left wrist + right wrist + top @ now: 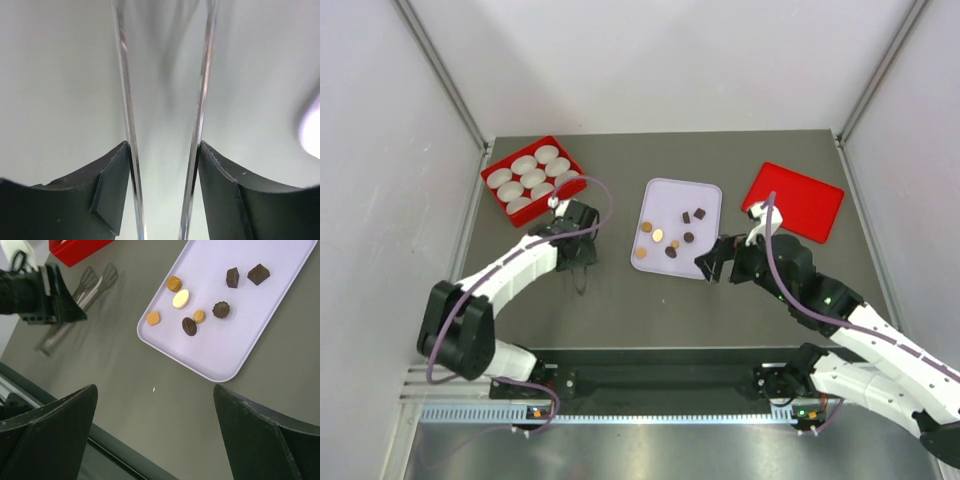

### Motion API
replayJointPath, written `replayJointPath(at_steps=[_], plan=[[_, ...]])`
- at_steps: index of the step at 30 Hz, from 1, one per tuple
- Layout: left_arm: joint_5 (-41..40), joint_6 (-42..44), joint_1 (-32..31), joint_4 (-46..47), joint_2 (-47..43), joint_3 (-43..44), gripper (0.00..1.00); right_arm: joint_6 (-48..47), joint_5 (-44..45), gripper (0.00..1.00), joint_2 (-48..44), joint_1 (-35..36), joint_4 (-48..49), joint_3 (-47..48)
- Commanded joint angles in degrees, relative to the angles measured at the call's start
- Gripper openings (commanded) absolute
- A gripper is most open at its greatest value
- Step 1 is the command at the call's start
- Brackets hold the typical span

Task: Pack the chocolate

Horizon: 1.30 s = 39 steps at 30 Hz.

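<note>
Seen from the top external camera, the small chocolate pieces (689, 237) all lie on the flat rectangular lavender plastic tray (670, 195) at the middle of the dark grey table (640, 310). The dark brown ones sit toward the tray's upper right and the caramel-orange ones toward its lower left. The square red box (488, 173) filled with round white paper cups (533, 178) stands at upper left, apart from the tray. A flat red lid (800, 200) lies at the right.

The right wrist view makes the pieces sharper. Eight can be counted, among them a pale cream oval that the overhead picture also shows. Its upper left also shows the shiny metal tongs (80, 297) held above the table, which are only a thin dark line from above.

The left wrist view shows the grip. The two bright arms of the tongs run up the middle of the frame, and each black finger of the left gripper (164, 145) presses against the outer side of one arm, clasping them.

The right gripper (155, 387) is spread wide with nothing between its fingers. It hangs at the tray's lower right corner.
</note>
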Motion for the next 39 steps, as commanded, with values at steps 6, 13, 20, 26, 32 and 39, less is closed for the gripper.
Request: replayJointPath(at_steps=[6, 13, 20, 26, 32, 39], plan=[[2.2, 6.7, -1.8, -17.4, -5.5, 18.8, 0.55, 0.0, 0.0, 1.00, -4.1, 0.3, -2.2, 0.6], [7.0, 10.2, -3.8, -20.8, -2.7, 28.2, 0.51, 0.8, 1.8, 1.00, -4.2, 0.3, -2.9, 1.1], [6.9, 11.3, -8.9, -20.9, -0.7, 32.0, 0.51, 0.2, 2.8, 1.00, -3.0, 0.3, -5.0, 3.3], [7.7, 11.7, -13.7, -18.7, 0.2, 33.1, 0.50, -1.5, 6.0, 1.00, -3.3, 0.2, -7.0, 4.8], [10.1, 11.8, -15.3, -14.9, 0.3, 31.0, 0.49, -2.1, 10.4, 1.00, -4.2, 0.3, -8.2, 5.4], [12.8, 14.0, -15.7, -7.6, 3.3, 30.3, 0.48, -1.8, 15.5, 1.00, -5.5, 0.3, -9.0, 6.3]])
